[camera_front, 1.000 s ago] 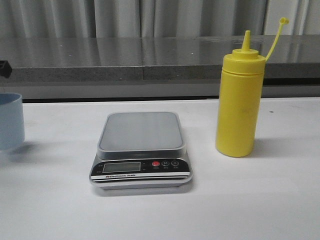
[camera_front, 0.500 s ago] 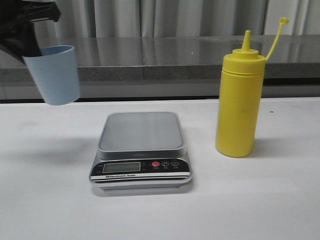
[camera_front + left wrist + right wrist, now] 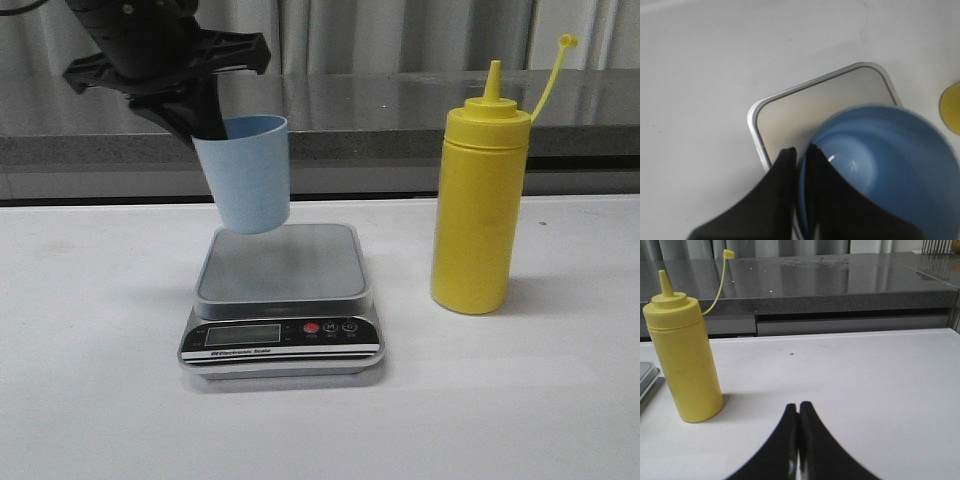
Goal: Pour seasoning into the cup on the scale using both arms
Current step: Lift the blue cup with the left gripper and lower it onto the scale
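The left gripper (image 3: 210, 125) pinches the rim of the smooth, tapered blue cup (image 3: 245, 172), holding it tilted above the scale's (image 3: 282, 300) square silver plate. Right of the scale on the white bench (image 3: 100, 400) stands the tall, opaque yellow seasoning (image 3: 477, 200) bottle with its pointed nozzle. The right gripper (image 3: 799, 412) is clenched on nothing.

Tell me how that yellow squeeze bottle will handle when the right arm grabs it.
The yellow bottle is tall on a narrow base, so a high sideways nudge would probably tip it. Being a squeeze bottle, its wall likely gives under a firm grip. Its thin tethered cap looks floppy.
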`<state>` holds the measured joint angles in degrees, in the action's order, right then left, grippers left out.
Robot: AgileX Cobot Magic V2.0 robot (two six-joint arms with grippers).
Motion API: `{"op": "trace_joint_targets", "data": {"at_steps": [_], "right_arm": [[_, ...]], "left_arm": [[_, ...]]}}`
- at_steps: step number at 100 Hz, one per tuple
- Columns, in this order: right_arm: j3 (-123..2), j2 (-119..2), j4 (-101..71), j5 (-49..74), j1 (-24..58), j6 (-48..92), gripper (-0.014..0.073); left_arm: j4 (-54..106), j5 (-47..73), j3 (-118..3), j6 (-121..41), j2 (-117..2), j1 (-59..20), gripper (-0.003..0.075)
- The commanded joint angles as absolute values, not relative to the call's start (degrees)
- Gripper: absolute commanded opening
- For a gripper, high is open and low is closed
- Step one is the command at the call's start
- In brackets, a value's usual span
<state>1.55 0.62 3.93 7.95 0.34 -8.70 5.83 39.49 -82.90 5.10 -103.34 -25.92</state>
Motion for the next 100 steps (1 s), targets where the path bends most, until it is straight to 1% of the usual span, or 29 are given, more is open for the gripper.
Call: {"op": "trace_joint_targets", "data": {"at_steps": [1,32,80,100], "right_arm": [[0.4,1.7,4.3,3.4,-0.1,-8.1,-0.0067],[0.4,1.7,4.3,3.4,-0.1,-8.1,-0.0067],[0.4,1.7,4.3,3.4,-0.1,-8.1,-0.0067],[0.4,1.7,4.3,3.4,-0.1,-8.1,-0.0067]], "left_arm": [[6.5,37.1,-86.3,5.2,-102.2,-27.3,-0.0020],[6.5,37.1,-86.9,5.2,-105.3,-28.3,-0.0020],[6.5,37.1,-86.9,5.2,-105.6,-28.3,-0.0020],[6.5,38.1,-86.9,5.2,-107.5,-28.3,-0.0020]]}}
